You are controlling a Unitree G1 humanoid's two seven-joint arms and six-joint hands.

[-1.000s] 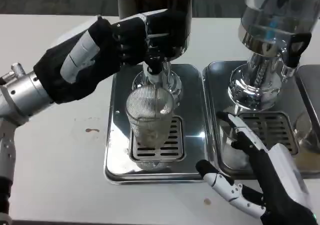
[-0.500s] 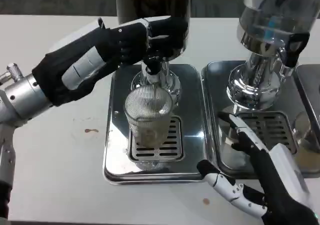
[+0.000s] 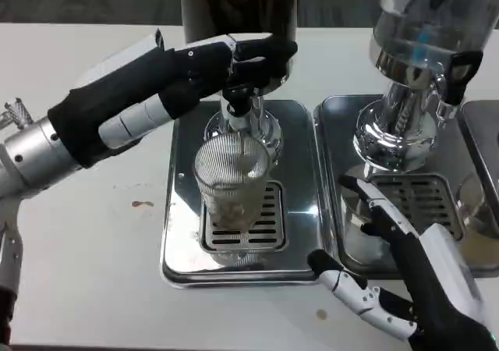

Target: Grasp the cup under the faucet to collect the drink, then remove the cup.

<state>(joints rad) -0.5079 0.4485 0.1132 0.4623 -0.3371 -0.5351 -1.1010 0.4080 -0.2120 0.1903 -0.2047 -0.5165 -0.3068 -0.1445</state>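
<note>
Cup (image 3: pixel 231 191) under faucet (image 3: pixel 240 105), liquid inside

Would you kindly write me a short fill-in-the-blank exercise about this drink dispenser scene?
1. The ribbed clear plastic cup stands on the slotted ____ of the left steel drip tray.
2. The ____ hand reaches the black faucet lever above the cup.
3. The right hand holds ____.

Missing words: grate; left; nothing
</note>
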